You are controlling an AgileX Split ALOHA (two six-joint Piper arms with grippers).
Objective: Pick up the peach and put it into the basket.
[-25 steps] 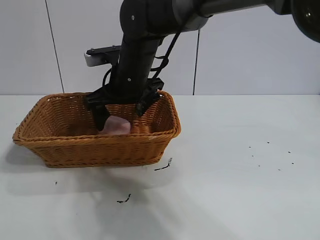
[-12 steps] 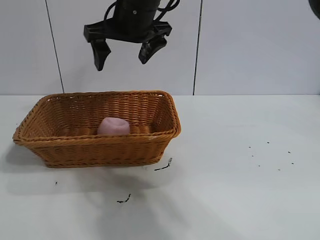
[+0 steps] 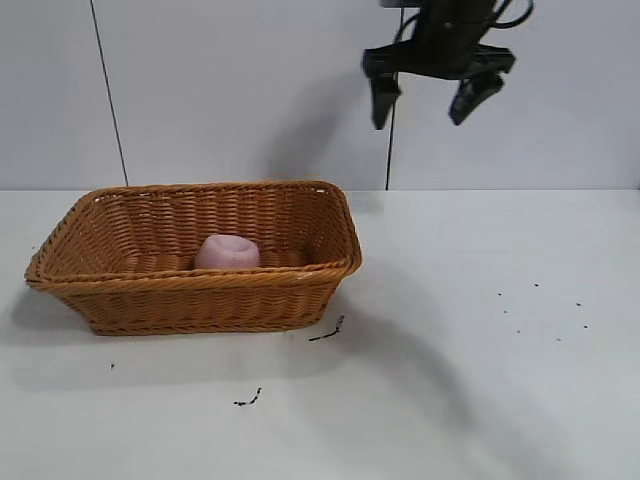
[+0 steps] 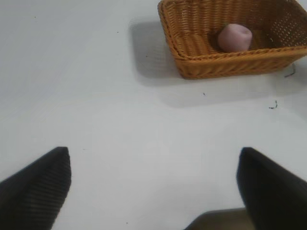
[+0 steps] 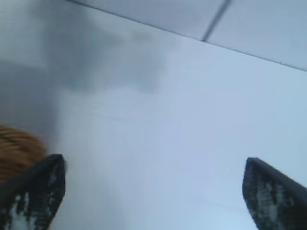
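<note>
A: Where's the peach point(image 3: 227, 251)?
B: Down inside the wicker basket point(image 3: 120, 290), resting on the floor near the front wall, dimple up.
A: And the right gripper point(image 3: 428, 98)?
B: High above the table point(image 3: 480, 350), to the right of the basket, jaws spread wide, nothing between them.
A: The left gripper point(image 4: 153, 184)?
B: Over bare tabletop well away from the basket, fingers wide apart, holding nothing.
</note>
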